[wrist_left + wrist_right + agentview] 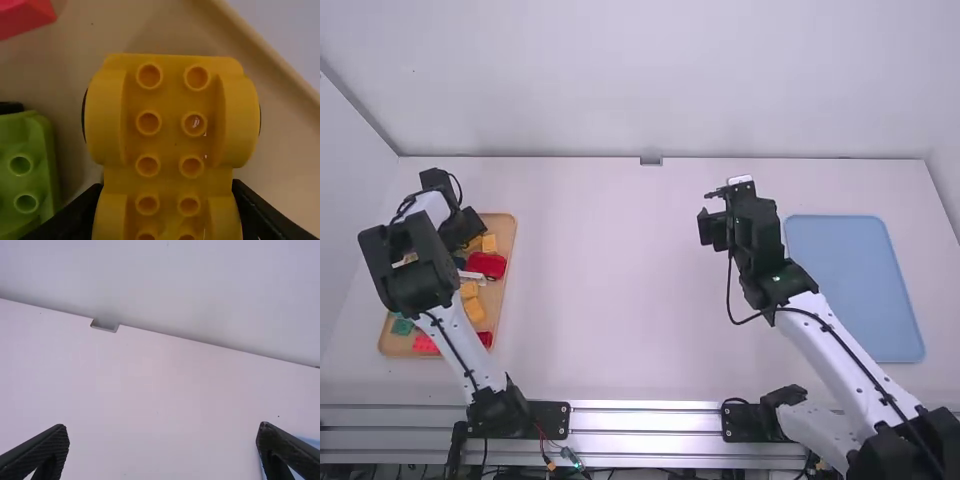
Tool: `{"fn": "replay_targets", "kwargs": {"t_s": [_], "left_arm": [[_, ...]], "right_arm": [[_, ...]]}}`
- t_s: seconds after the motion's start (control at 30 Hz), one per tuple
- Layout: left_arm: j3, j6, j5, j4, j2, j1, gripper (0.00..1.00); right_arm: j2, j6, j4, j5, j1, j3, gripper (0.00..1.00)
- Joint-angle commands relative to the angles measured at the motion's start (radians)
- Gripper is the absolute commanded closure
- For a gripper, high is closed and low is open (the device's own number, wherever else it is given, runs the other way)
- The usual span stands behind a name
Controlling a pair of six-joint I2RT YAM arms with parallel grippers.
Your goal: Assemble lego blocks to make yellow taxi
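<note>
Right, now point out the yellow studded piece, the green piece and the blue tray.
Yellow studded piece (pixel 171 110): left wrist view, on its studded top between the rounded sides.
Green piece (pixel 27 182): left wrist view, on its studded top.
Blue tray (pixel 855 290): high view, on its bare floor.

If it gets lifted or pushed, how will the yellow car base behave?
The yellow car base looks like rigid molded plastic, so it probably won't bend. Its smooth sides might slip a little. Dark edges beside its rounded fenders may be wheels, so a push could set it rolling.
</note>
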Motion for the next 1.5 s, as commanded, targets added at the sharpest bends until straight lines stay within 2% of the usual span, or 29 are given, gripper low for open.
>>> {"fn": "replay_targets", "kwargs": {"t_s": [0.0, 0.37, 0.5, 0.53, 0.57, 0.67, 0.73, 0.83, 0.93, 1.0, 1.03, 1.07, 1.23, 1.47], "left_arm": [[-0.006, -0.006, 0.022, -0.024, 0.027, -0.003, 0.47], [0.179, -0.005, 0.022, -0.21, -0.003, -0.01, 0.56], [0.243, -0.003, 0.022, -0.305, -0.052, -0.031, 0.65], [0.243, 0.017, 0.022, -0.331, -0.078, -0.047, 0.73], [0.238, 0.027, 0.024, -0.344, -0.097, -0.061, 0.74], [0.175, 0.094, 0.08, -0.34, -0.175, -0.118, 0.74], [0.109, 0.149, 0.143, -0.307, -0.236, -0.157, 0.78], [-0.043, 0.286, 0.257, -0.224, -0.361, -0.238, 0.77], [-0.223, 0.513, 0.315, -0.142, -0.504, -0.367, 0.75], [-0.282, 0.613, 0.316, -0.138, -0.549, -0.435, 0.75], [-0.335, 0.682, 0.309, -0.146, -0.589, -0.516, 0.75], [-0.351, 0.702, 0.309, -0.149, -0.598, -0.542, 0.75], [-0.452, 0.898, 0.28, -0.157, -0.597, -0.801, 0.91], [-0.51, 1.093, 0.173, -0.086, -0.468, -1.052, 0.93]], "right_arm": [[0.007, 0.005, 0.003, 0.007, 0.003, 0.041, 0.01], [0.007, 0.002, 0.003, 0.006, 0.003, 0.041, 0.01], [0.007, 0.002, 0.002, 0.006, 0.003, 0.041, 0.01], [0.007, 0.003, 0.002, 0.006, 0.003, 0.041, 0.01], [0.007, 0.004, 0.002, 0.006, 0.003, 0.041, 0.01], [0.007, 0.005, 0.001, 0.006, 0.003, 0.041, 0.01], [0.007, 0.005, -0.002, 0.006, 0.003, 0.041, 0.01], [0.007, 0.006, -0.01, 0.006, 0.003, 0.041, 0.01], [0.006, 0.005, -0.02, 0.006, 0.002, 0.041, 0.01], [0.006, 0.006, -0.02, 0.007, 0.001, 0.041, 0.01], [0.005, 0.005, -0.019, 0.007, 0.001, 0.041, 0.01], [0.004, 0.004, -0.019, 0.007, 0.001, 0.041, 0.01], [-0.031, 0.003, -0.03, 0.006, 0.002, 0.041, 0.01], [-0.122, 0.006, -0.11, 0.006, 0.001, 0.041, 0.01]]}}
